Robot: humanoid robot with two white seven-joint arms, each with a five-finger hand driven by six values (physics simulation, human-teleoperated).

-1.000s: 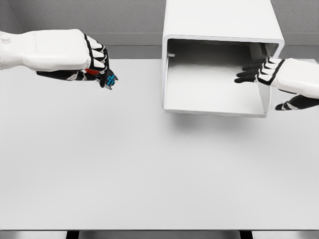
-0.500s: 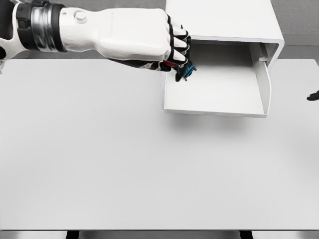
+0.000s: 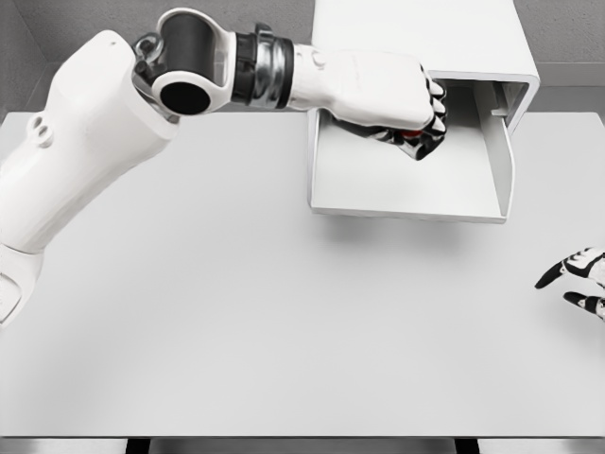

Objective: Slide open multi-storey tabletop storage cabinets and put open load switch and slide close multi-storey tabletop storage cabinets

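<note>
Load switch (image 3: 412, 138) in left hand (image 3: 408, 104), above open drawer (image 3: 416, 184)

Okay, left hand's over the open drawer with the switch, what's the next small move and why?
Probably lower slightly and release. The left hand is curled around the load switch, already above the open drawer of the cabinet, and the right hand is off to the side.
</note>
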